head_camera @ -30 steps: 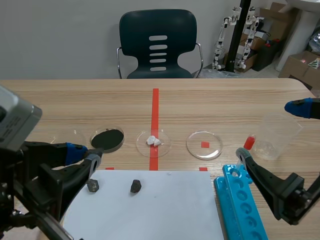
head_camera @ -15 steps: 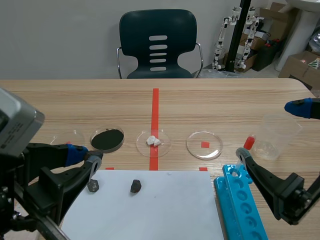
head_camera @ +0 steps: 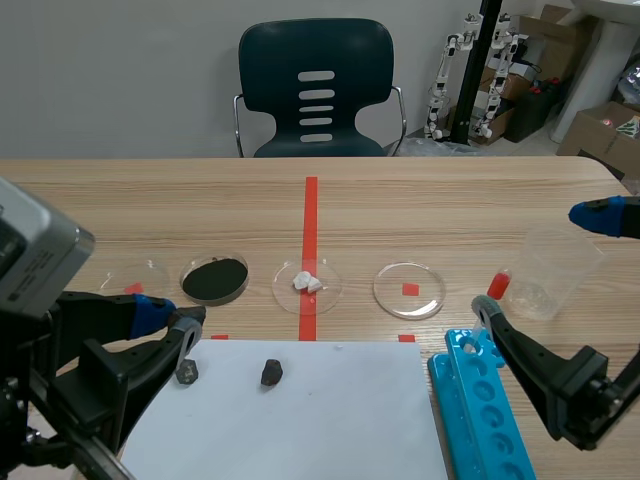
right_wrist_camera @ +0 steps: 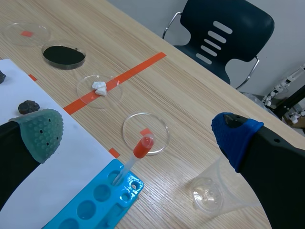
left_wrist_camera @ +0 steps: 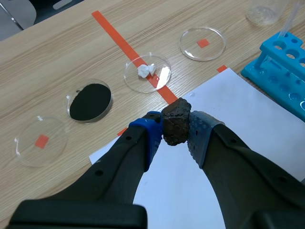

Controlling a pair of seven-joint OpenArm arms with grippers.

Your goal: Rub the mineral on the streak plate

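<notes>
My left gripper (left_wrist_camera: 175,132) is shut on a dark brown lump of mineral (left_wrist_camera: 176,120), held above the near left part of a white streak sheet (left_wrist_camera: 238,109). In the scene view that gripper (head_camera: 168,312) hangs over the sheet's (head_camera: 300,420) left corner. Two more dark lumps lie on the sheet, one (head_camera: 186,372) by its left edge and one (head_camera: 271,373) further right. My right gripper (right_wrist_camera: 138,136) is open and holds nothing. It stands over the table's right side (head_camera: 545,262).
Several petri dishes stand in a row beyond the sheet: an empty one (head_camera: 135,275), black powder (head_camera: 214,280), white bits (head_camera: 307,284), another empty one (head_camera: 408,289). At the right are a blue tube rack (head_camera: 485,410), a red-bulbed dropper (head_camera: 497,284) and a clear beaker (head_camera: 555,272).
My left gripper has barely moved, with the mineral in it. The right arm and the lumps on the sheet have not moved.
</notes>
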